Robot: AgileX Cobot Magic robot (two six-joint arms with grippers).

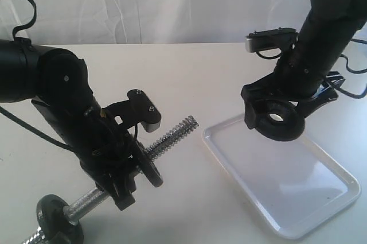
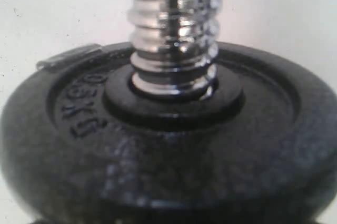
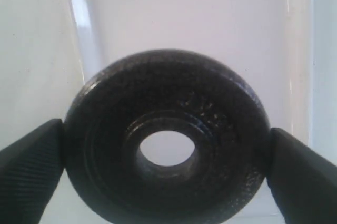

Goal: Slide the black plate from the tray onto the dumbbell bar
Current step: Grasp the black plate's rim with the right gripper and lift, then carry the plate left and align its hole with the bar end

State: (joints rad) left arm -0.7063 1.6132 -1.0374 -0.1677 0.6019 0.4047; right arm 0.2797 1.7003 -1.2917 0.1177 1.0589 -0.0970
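Exterior view shows the right gripper (image 1: 280,115) clamping the round matte-black iron plate (image 1: 291,130) above the shallow white plastic tray (image 1: 298,184), apart from the chrome dumbbell bar (image 1: 175,132) gripped tilted by the left gripper (image 1: 123,184); left wrist view shows coarse threads (image 2: 174,34) that may snag its hole; right wrist view shows a rim-only hold that may slip.

— What fills your wrist's view?
— I see the dumbbell bar (image 2: 174,34), chrome and coarsely threaded, running through the central hole of a black disc (image 2: 168,161) (raised lettering on its face, too blurred for me to read).
— Behind them?
— The pale surface (image 2: 47,8).
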